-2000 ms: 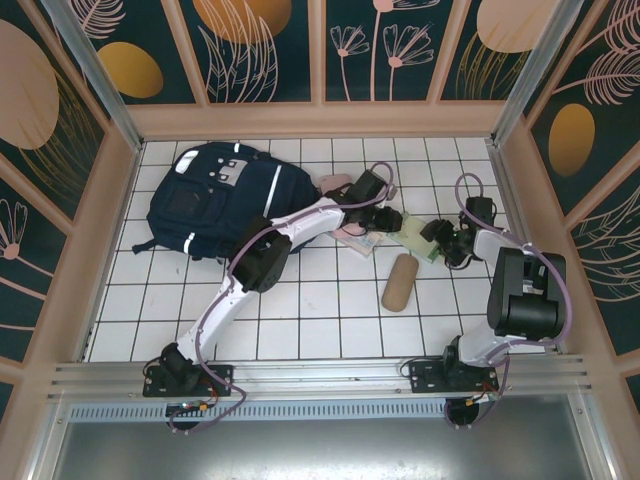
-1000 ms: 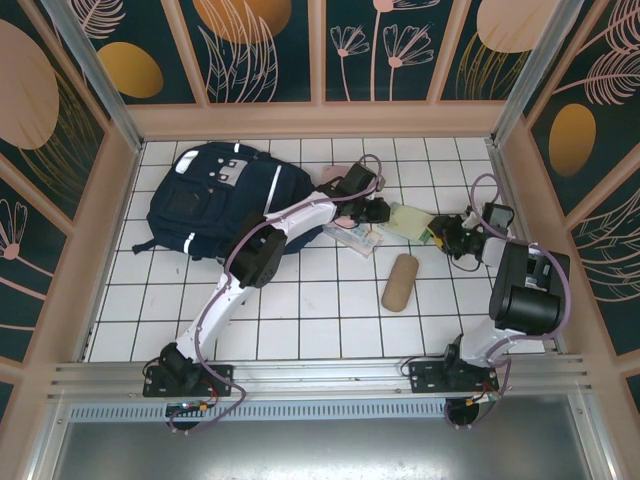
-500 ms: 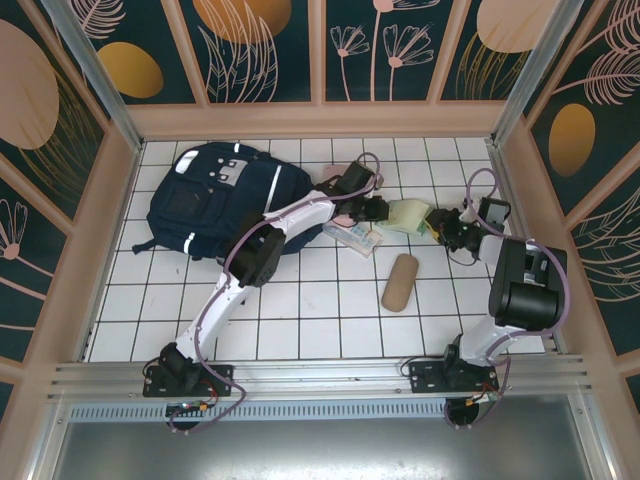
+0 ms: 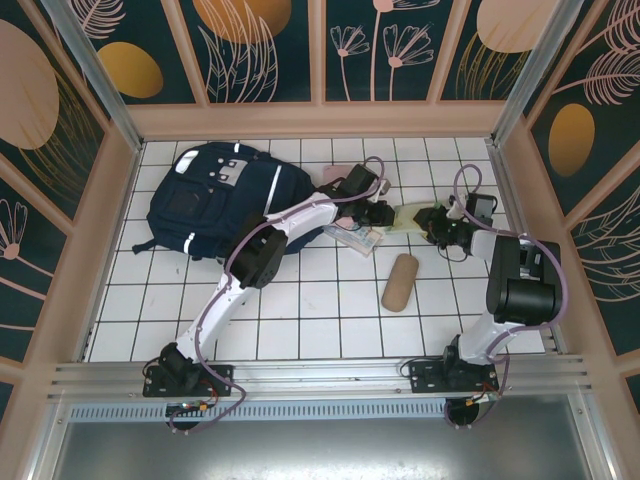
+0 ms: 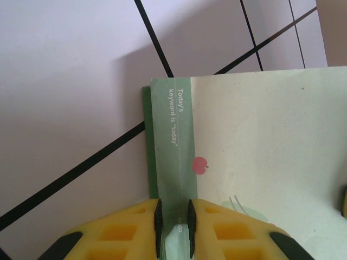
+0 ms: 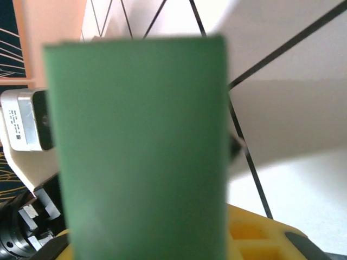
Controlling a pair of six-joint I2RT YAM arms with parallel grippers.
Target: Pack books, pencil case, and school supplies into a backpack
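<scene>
Green and cream, the thin paper booklet [image 5: 260, 151] is what I have hold of now. My left fingers [image 4: 377, 212] are pinched tight on its green spine edge. My right fingers [image 4: 441, 222] look clamped on its other end, with the green cover right up against that wrist camera. The booklet sits between the two arms, to the right of the big navy blue fabric backpack [image 4: 205, 200] and not in it. The tan soft tube-shaped pencil case [image 4: 400, 282] and a small heap of flat printed packets [image 4: 352, 238] lie out on the white tiled tabletop [image 4: 300, 300]. I think most of the packing is left to do.
</scene>
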